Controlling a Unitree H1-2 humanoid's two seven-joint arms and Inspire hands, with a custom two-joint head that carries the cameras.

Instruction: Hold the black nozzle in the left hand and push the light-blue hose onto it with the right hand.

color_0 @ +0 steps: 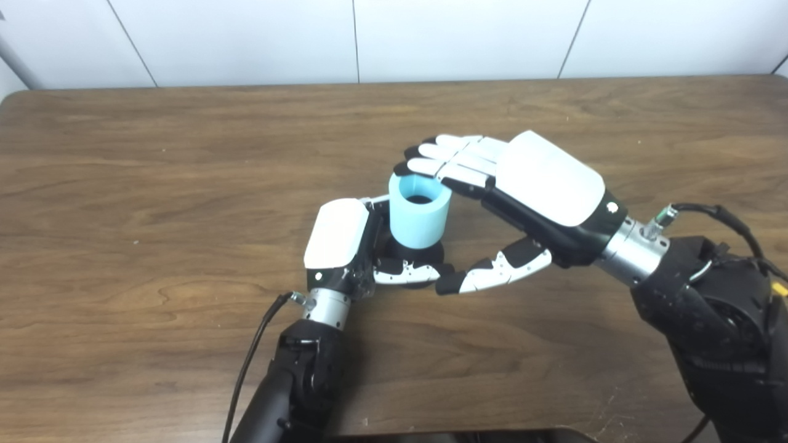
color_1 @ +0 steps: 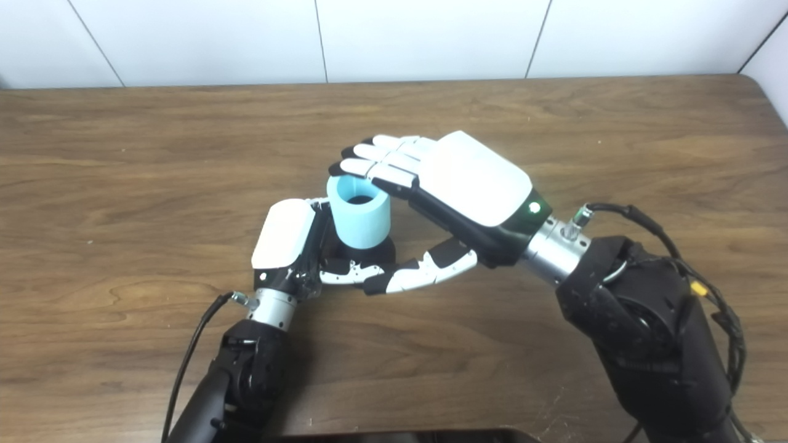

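A short light-blue hose [color_0: 420, 220] stands upright on the black nozzle [color_0: 420, 253], its open end facing up, near the middle of the table. My left hand [color_0: 345, 240] is shut on the black nozzle from the left, its thumb [color_0: 406, 271] wrapped across the front of the base. My right hand [color_0: 535, 184] reaches in from the right with straight fingers [color_0: 440, 161] lying against the hose's far top rim. Its thumb [color_0: 492, 272] stretches out low in front, apart from the hose, tip near my left thumb. The nozzle is mostly hidden by the hose and my left hand.
The wooden table [color_0: 154, 184] spreads wide on all sides, with a white panelled wall behind its far edge. A black cable [color_0: 252, 351] loops off my left wrist. A dark object [color_1: 400, 435] sits at the near edge.
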